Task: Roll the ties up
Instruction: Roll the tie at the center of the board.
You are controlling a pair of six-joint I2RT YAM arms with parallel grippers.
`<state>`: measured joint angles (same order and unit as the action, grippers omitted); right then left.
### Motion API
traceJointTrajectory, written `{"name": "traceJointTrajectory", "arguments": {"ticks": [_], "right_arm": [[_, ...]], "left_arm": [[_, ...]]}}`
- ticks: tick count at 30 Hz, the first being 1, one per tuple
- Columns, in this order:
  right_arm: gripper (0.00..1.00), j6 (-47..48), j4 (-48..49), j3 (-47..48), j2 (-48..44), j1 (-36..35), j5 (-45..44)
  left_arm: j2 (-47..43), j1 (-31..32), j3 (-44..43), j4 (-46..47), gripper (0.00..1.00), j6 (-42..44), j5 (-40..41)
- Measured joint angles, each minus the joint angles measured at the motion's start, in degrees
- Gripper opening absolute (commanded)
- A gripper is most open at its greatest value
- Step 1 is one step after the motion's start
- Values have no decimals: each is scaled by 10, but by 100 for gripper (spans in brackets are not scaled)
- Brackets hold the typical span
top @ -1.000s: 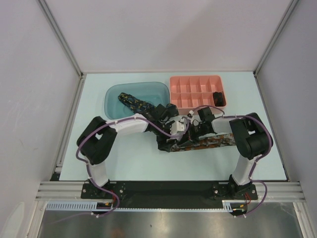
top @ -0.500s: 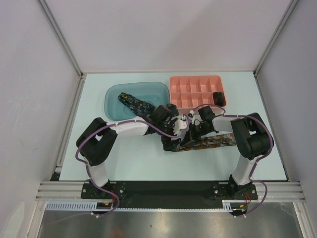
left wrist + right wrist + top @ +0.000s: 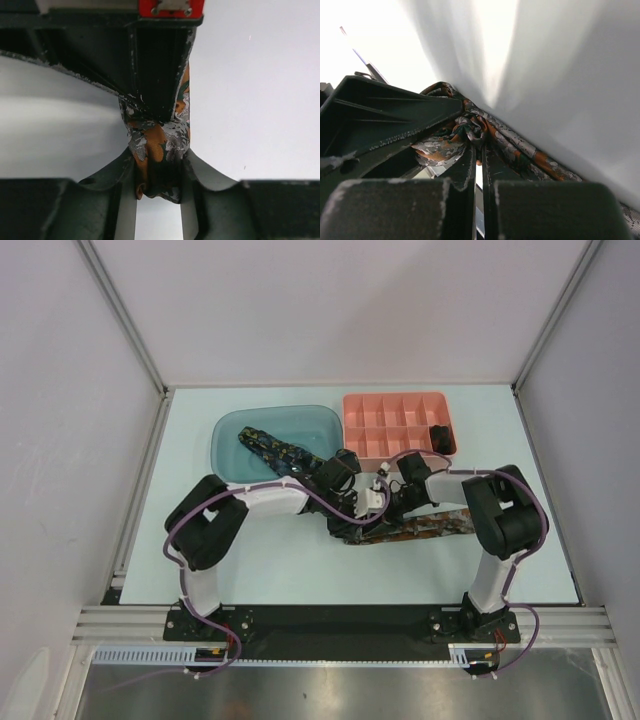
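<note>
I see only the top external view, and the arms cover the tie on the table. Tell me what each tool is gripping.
Observer: In the left wrist view, the left tool is shut on a bunched fold of the orange-flecked tie. The fabric fills the gap between its fingers.
Operator: Now report the right tool.
Observer: The right wrist view shows the right tool almost fully closed, pinching the same tie at its fingertips.
Operator: Describe the roll.
Observer: In the right wrist view it looks like a loose, crumpled bunch rather than a tidy coil, with folds sticking out to the left of the fingers.
</note>
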<state>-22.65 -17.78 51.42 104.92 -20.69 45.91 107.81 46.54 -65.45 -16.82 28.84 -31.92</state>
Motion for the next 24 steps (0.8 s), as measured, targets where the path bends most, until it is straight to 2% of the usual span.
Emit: {"name": "traceJointTrajectory", "arguments": {"ticks": [6,7,10,16,18,21,22,24], "right_arm": [[0,-54,68,0,9,-52,-1],[0,-62,83,0,12,-61,-5],[0,-75,95,0,18,-63,-2],[0,-78,95,0,22,-56,5],[0,-78,95,0,22,-56,5],[0,-78,95,0,22,-56,6],[0,-78,95,0,23,-56,6],[0,-78,95,0,23,-56,6]], "left_arm": [[-26,-16,-6,-96,51,49,20],[-32,-19,-6,-111,58,58,20],[-45,-25,-6,-128,66,73,20],[-69,-33,17,-128,70,88,18],[-69,-34,18,-127,70,88,18],[-69,-34,18,-120,59,87,18],[-68,-34,18,-117,52,87,17],[-67,-35,18,-113,46,86,17]]}}
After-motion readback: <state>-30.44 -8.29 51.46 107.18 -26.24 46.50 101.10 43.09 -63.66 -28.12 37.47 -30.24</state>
